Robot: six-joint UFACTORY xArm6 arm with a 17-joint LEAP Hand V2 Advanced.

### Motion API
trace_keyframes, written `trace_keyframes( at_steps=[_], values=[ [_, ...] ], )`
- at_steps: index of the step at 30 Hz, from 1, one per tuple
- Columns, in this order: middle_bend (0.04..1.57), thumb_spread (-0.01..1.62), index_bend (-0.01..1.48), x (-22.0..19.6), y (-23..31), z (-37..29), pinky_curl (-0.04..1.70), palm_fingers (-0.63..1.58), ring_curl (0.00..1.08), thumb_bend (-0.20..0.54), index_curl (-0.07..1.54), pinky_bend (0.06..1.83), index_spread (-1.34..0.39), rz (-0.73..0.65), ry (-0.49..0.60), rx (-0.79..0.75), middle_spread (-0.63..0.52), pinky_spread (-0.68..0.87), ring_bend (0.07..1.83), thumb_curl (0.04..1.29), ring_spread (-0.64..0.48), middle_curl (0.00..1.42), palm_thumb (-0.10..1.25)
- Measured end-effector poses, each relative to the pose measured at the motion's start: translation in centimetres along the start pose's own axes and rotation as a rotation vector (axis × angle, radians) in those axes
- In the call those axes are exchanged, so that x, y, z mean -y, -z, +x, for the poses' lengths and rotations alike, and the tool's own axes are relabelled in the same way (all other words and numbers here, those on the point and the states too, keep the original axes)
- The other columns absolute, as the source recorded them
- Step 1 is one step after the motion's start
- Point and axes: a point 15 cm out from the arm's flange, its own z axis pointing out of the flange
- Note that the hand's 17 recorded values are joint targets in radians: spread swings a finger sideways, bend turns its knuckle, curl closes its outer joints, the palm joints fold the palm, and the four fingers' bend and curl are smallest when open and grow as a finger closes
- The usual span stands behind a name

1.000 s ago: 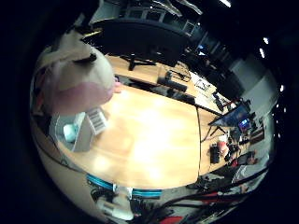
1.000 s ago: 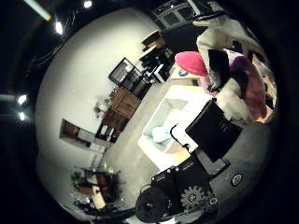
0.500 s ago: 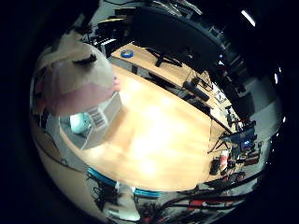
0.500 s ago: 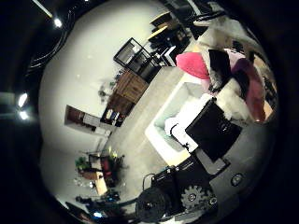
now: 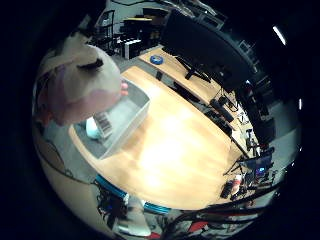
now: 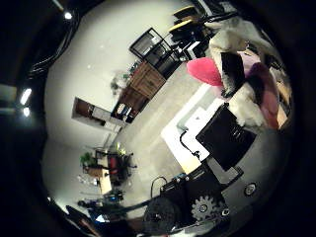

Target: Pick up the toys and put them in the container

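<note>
A soft plush toy point(image 5: 80, 82) in beige, pink and purple fills the little finger side view close to my palm. My right hand point(image 6: 224, 143) is shut on it: black finger parts point(image 6: 232, 74) cross the toy's pink and white body point(image 6: 205, 71). I hold the toy in the air over the near end of the open grey container point(image 5: 131, 114), which stands on the wooden table point(image 5: 175, 145). Inside the container lies a pale blue toy point(image 5: 92, 129), partly hidden by the plush toy and its small striped tag.
The container sits near one corner of the table. A second desk with a large dark monitor point(image 5: 210, 47) and a blue disc point(image 5: 156, 59) stands behind. Shelving and a wooden cabinet point(image 6: 145, 84) line the far wall.
The camera has travelled with the hand towards the container, which now shows larger and lies directly under the held toy. The plush toy stays in the hand's hold.
</note>
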Motion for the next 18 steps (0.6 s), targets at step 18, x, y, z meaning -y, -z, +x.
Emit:
trace_keyframes(
  at_steps=[18],
  values=[
    [1.01, 1.01, 0.94, 0.6, -1.7, -1.6, 0.65, 0.80, 0.93, -0.082, 1.08, 1.51, -0.39, -0.019, 0.014, 0.021, -0.40, -0.32, 1.34, 1.05, -0.31, 1.23, 0.91]
  ],
)
